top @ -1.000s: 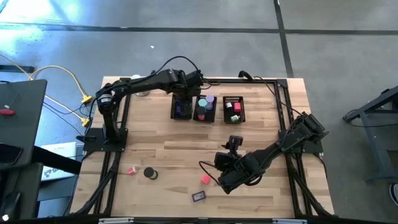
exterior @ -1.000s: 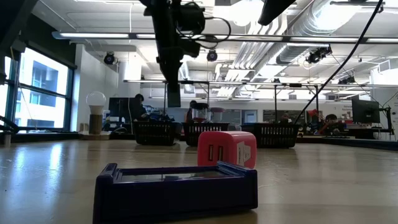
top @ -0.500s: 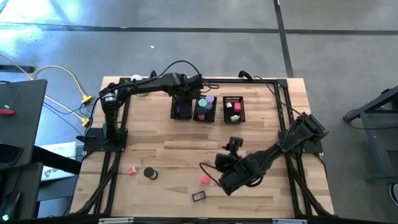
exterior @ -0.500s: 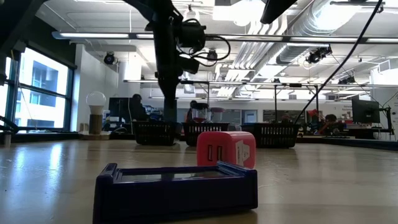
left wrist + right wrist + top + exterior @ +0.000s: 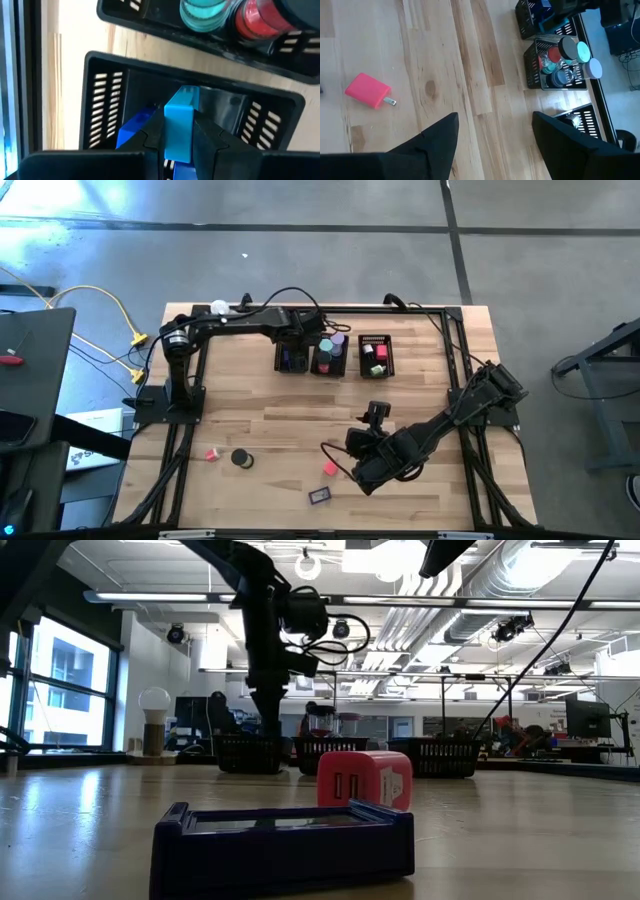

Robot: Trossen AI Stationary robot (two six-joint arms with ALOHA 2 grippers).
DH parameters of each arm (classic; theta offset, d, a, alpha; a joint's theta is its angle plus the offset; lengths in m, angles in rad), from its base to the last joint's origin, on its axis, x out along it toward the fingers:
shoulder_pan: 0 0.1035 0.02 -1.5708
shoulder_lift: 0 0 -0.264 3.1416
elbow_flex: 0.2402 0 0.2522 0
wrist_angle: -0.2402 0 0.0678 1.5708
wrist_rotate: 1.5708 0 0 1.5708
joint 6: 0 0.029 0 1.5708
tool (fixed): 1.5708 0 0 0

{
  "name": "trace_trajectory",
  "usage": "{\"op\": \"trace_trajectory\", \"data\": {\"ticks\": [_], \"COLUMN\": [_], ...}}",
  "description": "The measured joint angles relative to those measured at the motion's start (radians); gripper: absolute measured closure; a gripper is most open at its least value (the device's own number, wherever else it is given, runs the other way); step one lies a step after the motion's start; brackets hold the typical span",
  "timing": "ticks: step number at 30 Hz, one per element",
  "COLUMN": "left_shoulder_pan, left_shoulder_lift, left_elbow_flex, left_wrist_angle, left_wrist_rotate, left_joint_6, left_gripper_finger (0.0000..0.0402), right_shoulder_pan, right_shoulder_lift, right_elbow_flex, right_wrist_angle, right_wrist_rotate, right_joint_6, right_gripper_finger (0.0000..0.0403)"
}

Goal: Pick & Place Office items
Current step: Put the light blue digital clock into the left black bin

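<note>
lowering into the left bin (image 5: 100, 95), left gripper (image 5: 178, 131) jaws clamp blue block (image 5: 178, 120).

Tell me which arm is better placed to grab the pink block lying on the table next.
The right. Its open right gripper hangs empty near the pink block, which lies free on the wood. The left gripper is across the table over the left bin, shut on a blue block.

The table (image 5: 260, 415) is pale planked wood, with a slight sheen. The bins (image 5: 105, 95) look like slotted black plastic; the blue block (image 5: 178, 122) smooth plastic.
</note>
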State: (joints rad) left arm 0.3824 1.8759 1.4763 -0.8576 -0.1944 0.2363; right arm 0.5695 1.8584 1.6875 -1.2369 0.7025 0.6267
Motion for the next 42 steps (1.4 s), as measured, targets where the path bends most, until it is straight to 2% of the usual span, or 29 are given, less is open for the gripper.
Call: {"op": "trace_trajectory", "data": {"ticks": [15,42], "left_shoulder_pan": [0.0,0.006], "left_shoulder_lift": [0.0,-0.001], "left_elbow_flex": [-0.061,-0.084], "left_wrist_angle": [0.088,0.089], "left_wrist_rotate": [-0.001,0.027], "left_joint_6": [0.037,0.071], "left_gripper_finger": [0.035,0.035], "right_shoulder_pan": [0.0,0.0], "right_shoulder_lift": [0.0,0.0], "right_elbow_flex": [0.0,0.0], "right_wrist_angle": [0.0,0.012], "right_wrist_rotate": [0.0,-0.031], "right_joint_6": [-0.001,-0.003], "right_gripper_finger": [0.016,0.016]}}
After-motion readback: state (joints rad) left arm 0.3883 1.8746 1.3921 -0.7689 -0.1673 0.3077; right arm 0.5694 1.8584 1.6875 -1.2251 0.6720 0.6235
